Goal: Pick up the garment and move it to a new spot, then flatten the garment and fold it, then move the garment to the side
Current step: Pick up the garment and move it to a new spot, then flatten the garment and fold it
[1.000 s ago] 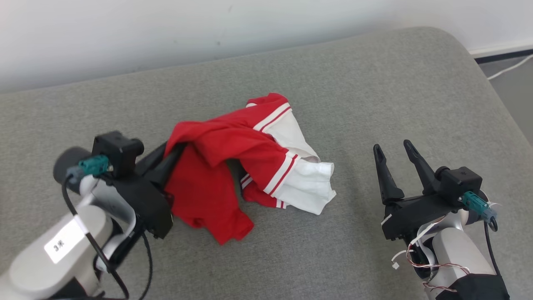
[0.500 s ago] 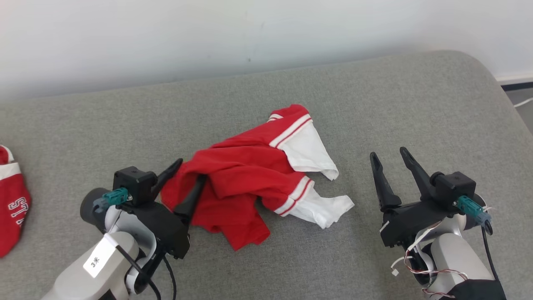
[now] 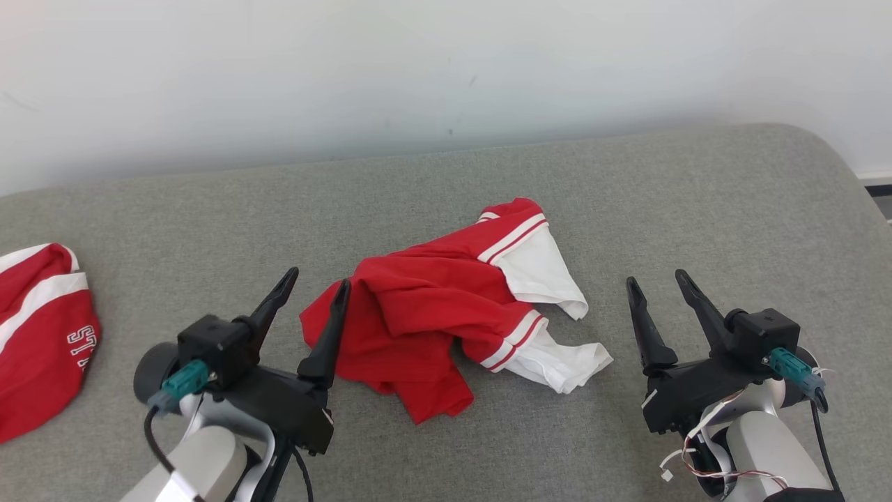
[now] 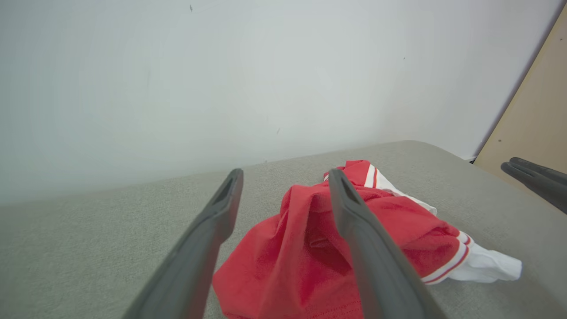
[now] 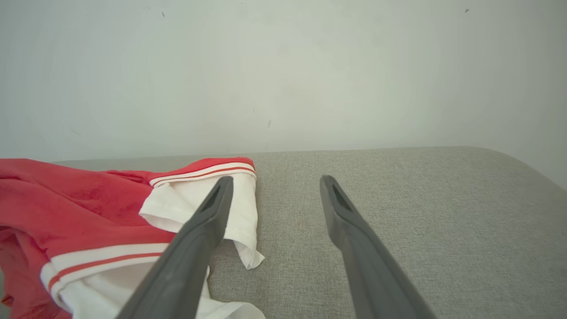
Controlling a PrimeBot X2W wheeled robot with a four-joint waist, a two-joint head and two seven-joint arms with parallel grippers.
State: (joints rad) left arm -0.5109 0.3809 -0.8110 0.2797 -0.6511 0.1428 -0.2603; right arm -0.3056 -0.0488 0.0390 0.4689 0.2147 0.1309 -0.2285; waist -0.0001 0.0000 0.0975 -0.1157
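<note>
Crumpled red and white garment (image 3: 418,314) lying on grey cushion (image 3: 627,195), left gripper (image 3: 318,279) wide open and empty just beside it, right gripper (image 3: 656,277) wide open, empty too

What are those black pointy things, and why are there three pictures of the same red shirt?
Those are a robot's two hands, called grippers. Each has two long dark fingers. The big picture comes from a camera on the robot's head, looking down. Its left gripper is at the lower left and its right gripper at the lower right. The other two pictures come from small cameras on the wrists, each looking along its own fingers. On the grey fabric cushion, between the grippers, lies a crumpled red shirt with white, striped sleeves. Another red and white garment lies at the far left edge. Both grippers are open and hold nothing. The left one is close to the shirt's edge.
</note>
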